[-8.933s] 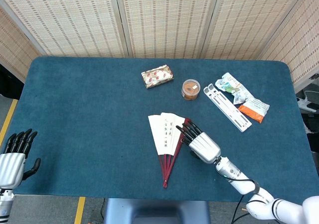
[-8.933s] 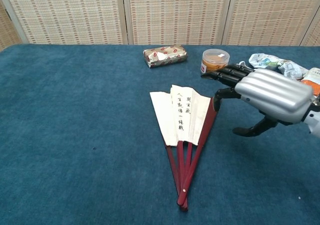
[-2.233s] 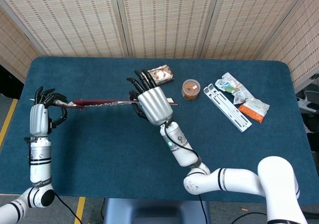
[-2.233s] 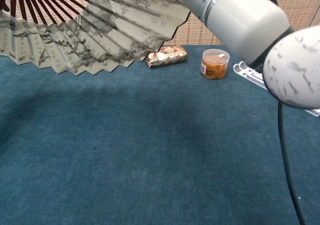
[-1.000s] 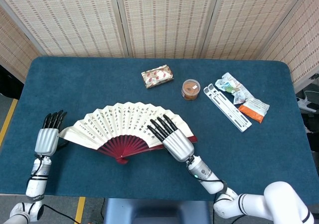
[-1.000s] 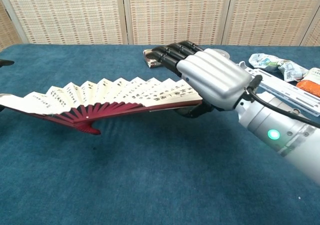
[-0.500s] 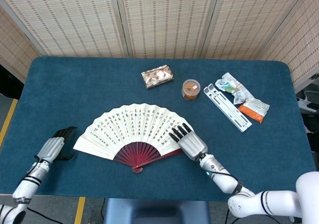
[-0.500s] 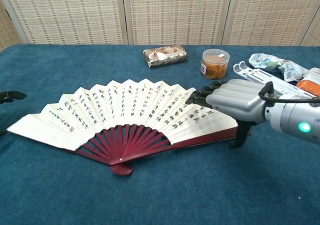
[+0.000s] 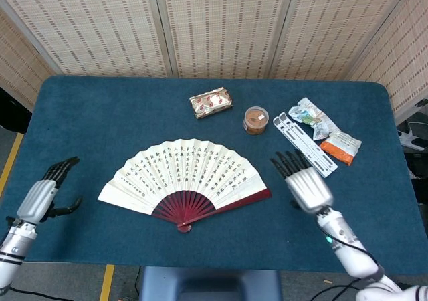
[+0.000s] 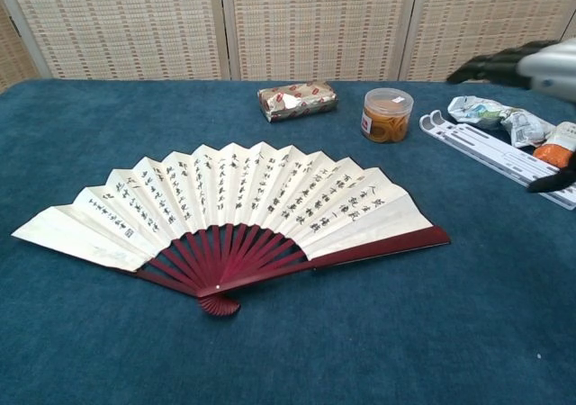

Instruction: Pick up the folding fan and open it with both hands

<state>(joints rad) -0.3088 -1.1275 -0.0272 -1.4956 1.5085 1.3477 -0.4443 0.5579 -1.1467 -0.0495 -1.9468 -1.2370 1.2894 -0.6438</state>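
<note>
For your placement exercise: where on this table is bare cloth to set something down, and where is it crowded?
Bare: the blue cloth behind the open paper fan, left of the gold wrapped packet. Crowded: the far right, around the clear-lidded tub, white plastic rack and snack bags.

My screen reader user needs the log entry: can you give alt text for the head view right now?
A folding fan lies fully spread on the blue table, held by neither robot hand: the left robot hand and right robot hand sit open off either end. Behind it are a wrapped packet, a small orange jar, a white plastic rack and snack bags.
</note>
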